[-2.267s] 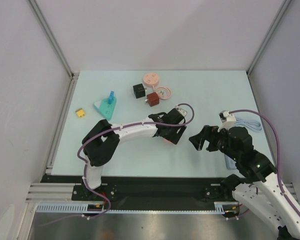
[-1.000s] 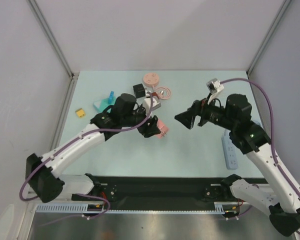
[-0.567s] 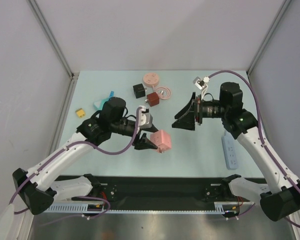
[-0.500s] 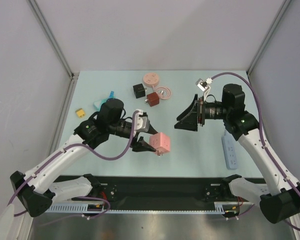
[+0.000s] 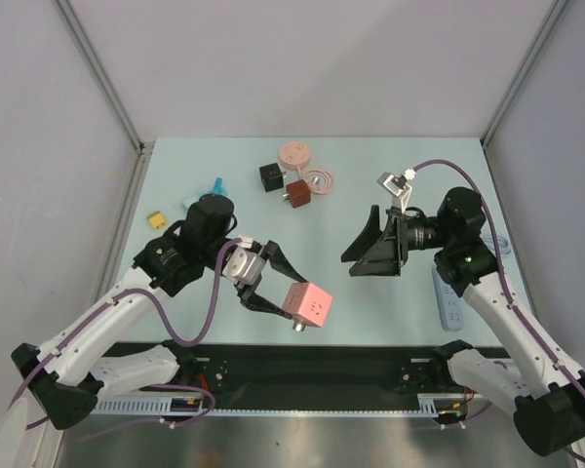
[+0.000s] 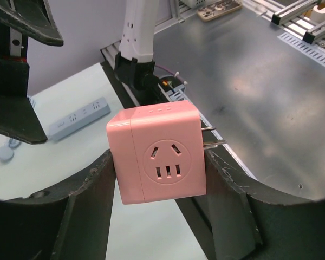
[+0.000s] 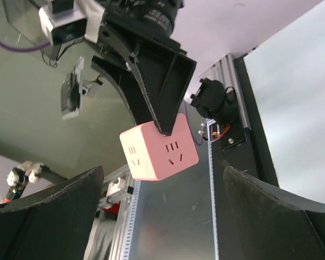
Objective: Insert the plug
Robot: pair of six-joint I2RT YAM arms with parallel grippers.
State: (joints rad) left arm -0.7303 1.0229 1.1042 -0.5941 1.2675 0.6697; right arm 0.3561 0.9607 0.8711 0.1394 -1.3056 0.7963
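Left gripper (image 5: 285, 292): clamped on the pink cube plug (image 5: 308, 305), 1 finger on each side face, jaws spread only to its width.
Plug location: raised above the table (image 5: 390, 175), over its near edge, about mid-width; its metal prongs (image 6: 212, 138) stick out free.
Right gripper (image 5: 363, 252): spread wide, holding nothing, facing the cube from the right, apart from it.
Power strip (image 5: 447, 297): flat on the table's right side, beside the right arm, nothing plugged in.
Done: plug grasped and lifted.
Left, as I judge: carry it right to the strip, line the prongs up with a socket, press in.
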